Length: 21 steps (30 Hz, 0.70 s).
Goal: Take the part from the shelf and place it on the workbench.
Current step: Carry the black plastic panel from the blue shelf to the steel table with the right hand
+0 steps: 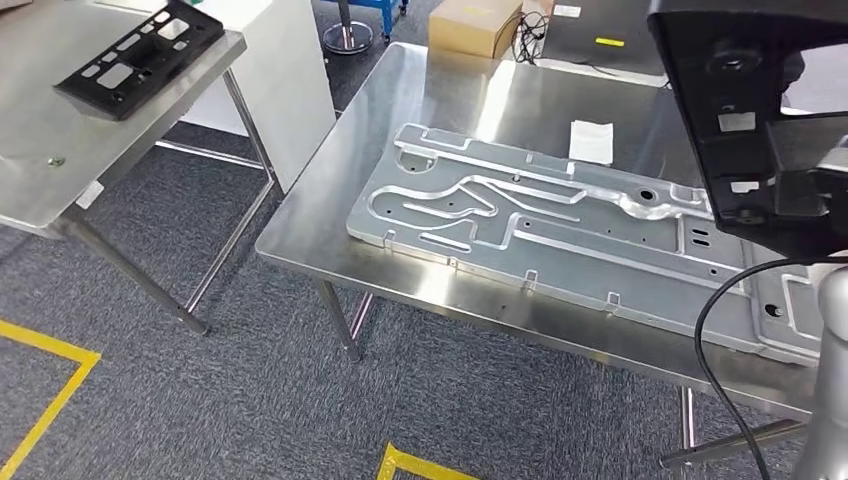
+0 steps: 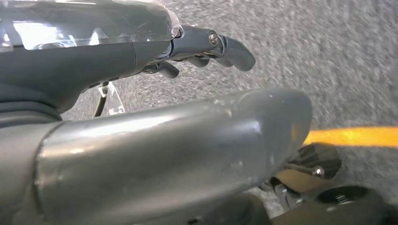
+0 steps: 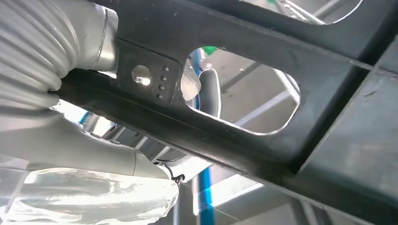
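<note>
I hold a black plastic frame part (image 1: 745, 110) with cut-out windows up at the right of the head view, above the right end of the steel workbench (image 1: 430, 100). In the right wrist view my right hand (image 3: 61, 140) grips a bar of this part (image 3: 281, 56), with the thumb on one side and a finger showing through a window. My left hand (image 2: 141, 145) hangs over grey carpet with its fingers (image 2: 230, 49) apart and nothing in it.
A large machined aluminium plate (image 1: 560, 220) and a white paper slip (image 1: 591, 141) lie on the workbench. A second steel table at the left carries another black frame part (image 1: 140, 55). A cardboard box (image 1: 475, 25) sits behind. Yellow tape (image 1: 50, 390) marks the carpet.
</note>
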Tool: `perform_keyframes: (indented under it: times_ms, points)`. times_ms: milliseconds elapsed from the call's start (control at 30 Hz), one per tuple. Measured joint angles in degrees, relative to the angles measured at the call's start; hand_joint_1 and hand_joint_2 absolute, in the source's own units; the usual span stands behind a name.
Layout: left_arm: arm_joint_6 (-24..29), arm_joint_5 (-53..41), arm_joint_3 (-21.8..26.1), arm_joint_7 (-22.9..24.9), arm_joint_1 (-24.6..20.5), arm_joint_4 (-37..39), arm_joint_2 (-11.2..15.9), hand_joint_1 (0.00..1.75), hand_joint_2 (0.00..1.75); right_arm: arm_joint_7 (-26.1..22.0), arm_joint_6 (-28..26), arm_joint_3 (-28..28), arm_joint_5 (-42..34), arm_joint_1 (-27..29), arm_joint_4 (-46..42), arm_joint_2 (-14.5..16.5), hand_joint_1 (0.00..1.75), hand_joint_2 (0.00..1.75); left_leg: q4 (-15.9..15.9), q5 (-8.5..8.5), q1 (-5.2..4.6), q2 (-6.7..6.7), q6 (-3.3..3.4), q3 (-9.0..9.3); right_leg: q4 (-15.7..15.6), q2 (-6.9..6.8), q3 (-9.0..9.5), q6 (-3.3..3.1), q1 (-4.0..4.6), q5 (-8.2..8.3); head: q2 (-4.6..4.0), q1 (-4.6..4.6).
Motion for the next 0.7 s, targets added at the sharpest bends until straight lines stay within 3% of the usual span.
perform_keyframes:
  times_ms: [33, 67, 100, 167, 233, 300, 367, 433, 500, 567, 600, 633, 700]
  points:
    - [-0.4, -0.1, 0.0, 0.2, 0.1, 0.0, 0.0, 0.00, 0.00, 2.3, 2.5, 0.1, 3.1, 0.0, 0.9, 0.0, 1.75, 1.75, 4.0, -1.56, 0.05, -0.40, 0.00, -1.99, 0.0, 0.64, -0.01, -0.13, 0.08, 0.00, 0.00, -0.08]
    - [-0.8, -0.3, 0.0, 0.4, 0.1, 0.0, 0.0, 0.00, 0.00, 4.7, 5.0, 0.2, 6.8, -0.3, 2.5, -0.2, 1.75, 1.75, 6.6, -2.03, 0.05, -0.50, 0.05, -3.35, 0.0, 1.35, 0.01, -0.17, 0.16, 0.00, 0.00, -0.12]
    - [-1.1, -0.5, 0.0, 0.6, 0.1, 0.0, 0.0, 0.00, 0.00, 6.3, 6.3, 0.4, 10.2, -0.7, 5.6, -0.5, 1.75, 1.75, 7.0, -1.26, 0.05, -0.58, 0.19, -3.80, 0.1, 2.10, 0.04, -0.17, 0.24, 0.01, 0.00, -0.17]
    - [-1.6, -1.0, 0.0, 1.0, -0.1, 0.0, 0.0, 0.00, 0.00, 7.1, 5.9, 0.8, 14.5, -2.1, 14.1, -1.8, 1.75, 1.75, 1.7, 2.82, 0.04, -1.38, 0.64, -2.02, 0.4, 3.44, 0.06, -0.07, 0.32, -0.03, -0.01, -0.22]
    - [-1.9, -1.4, 0.0, 1.3, -0.4, 0.0, 0.0, 0.00, 0.00, 6.7, 4.7, 1.0, 16.3, -3.8, 21.8, -3.4, 1.75, 1.75, -5.5, 6.08, 0.15, -3.93, 1.08, 0.76, 1.0, 4.39, -0.32, 0.32, 0.37, -0.19, -0.02, -0.16]
    - [-2.0, -1.6, 0.2, 1.5, -0.5, 0.0, 0.1, 0.00, 0.00, 6.5, 4.6, 1.3, 16.9, -5.6, 27.1, -4.8, 1.75, 1.75, -8.1, 6.68, 0.13, -5.21, 1.33, 1.82, 1.3, 5.36, -0.89, 1.08, 0.17, -0.17, -0.01, -0.27]
    - [-2.0, -1.7, 0.3, 1.7, -0.7, 0.0, 0.1, 0.00, 0.00, 6.6, 4.8, 1.6, 17.1, -6.6, 31.4, -6.3, 1.75, 1.75, -8.6, 6.99, 0.11, -4.15, 1.78, 2.02, 1.1, 6.19, -1.11, 1.93, -0.11, 0.04, -0.01, -0.49]
    - [-2.0, -1.7, 0.3, 1.8, -0.8, 0.0, 0.1, 0.00, 0.00, 6.8, 4.9, 1.7, 17.1, -7.1, 34.5, -7.6, 1.75, 1.75, -9.5, 7.48, 0.29, -2.99, 2.43, 2.39, 2.5, 4.63, -1.86, 2.56, -0.10, -0.97, -0.01, -0.14]
    - [-2.0, -1.8, 0.3, 1.9, -0.8, 0.0, 0.1, 0.00, 0.00, 6.9, 4.9, 1.7, 17.1, -7.9, 36.7, -8.1, 1.75, 1.75, -10.0, 7.66, 0.32, -1.63, 2.74, 2.60, 8.4, 1.81, -4.79, 3.08, -0.14, -4.08, -0.01, 0.30]
    - [-2.1, -1.8, 0.3, 1.9, -0.8, 0.0, 0.1, 0.00, 0.00, 6.9, 4.9, 1.9, 17.1, -8.2, 38.4, -8.1, 1.75, 1.75, -10.0, 7.49, 0.29, -0.22, 2.76, 2.65, 15.0, 0.61, -8.23, 3.58, -0.42, -6.33, -0.01, 0.38]
    - [-2.1, -1.8, 0.4, 1.9, -0.8, 0.0, 0.1, 0.00, 0.00, 6.9, 4.9, 2.0, 17.1, -8.1, 39.1, -8.2, 1.75, 1.75, -10.0, 7.34, 0.30, 0.49, 2.69, 2.72, 15.9, 0.36, -8.80, 3.75, -0.60, -5.96, -0.01, 0.38]
    - [-2.1, -1.8, 0.4, 1.9, -0.8, 0.0, 0.1, 0.00, 0.00, 6.9, 5.0, 2.0, 17.1, -8.1, 39.6, -8.3, 1.75, 1.75, -9.9, 7.14, 0.32, 1.17, 2.59, 2.82, 14.4, 0.07, -8.15, 3.87, -0.74, -4.55, 0.00, 0.37]
    - [-2.1, -1.8, 0.4, 1.9, -0.9, 0.0, 0.1, 0.00, 0.00, 6.9, 5.0, 2.2, 17.1, -8.3, 40.3, -8.5, 1.75, 1.75, -9.6, 6.57, 0.26, 2.32, 2.13, 3.08, 7.1, -1.55, -4.40, 3.96, -0.74, -0.92, 0.00, 0.39]
